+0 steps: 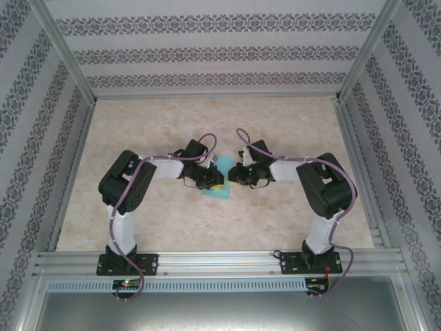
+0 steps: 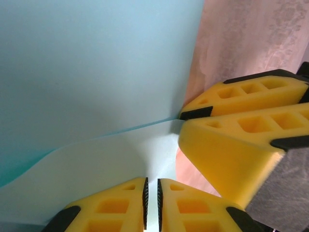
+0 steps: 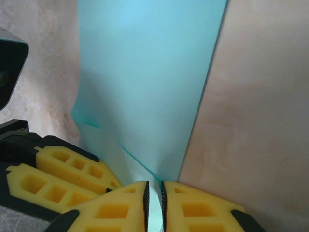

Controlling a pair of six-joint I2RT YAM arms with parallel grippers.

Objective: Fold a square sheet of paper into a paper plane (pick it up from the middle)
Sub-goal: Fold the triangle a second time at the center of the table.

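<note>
The square sheet of paper (image 1: 219, 192) is turquoise, partly folded, and sits mid-table between the two arms. My left gripper (image 1: 212, 181) reaches it from the left and my right gripper (image 1: 235, 174) from the right. In the left wrist view the paper (image 2: 96, 72) rises as a wide panel with a paler flap below, and the left gripper (image 2: 152, 191) is slightly open over that flap with only a thin slit between its pads. In the right wrist view the right gripper (image 3: 153, 191) is slightly open at the paper's (image 3: 145, 72) lower fold, slit narrow.
The tabletop (image 1: 207, 124) is pale marbled beige, walled by patterned panels and an aluminium frame (image 1: 220, 261) along the near edge. The right gripper's yellow fingers (image 2: 241, 135) crowd the left wrist view. The left gripper's fingers (image 3: 63, 174) sit close in the right wrist view.
</note>
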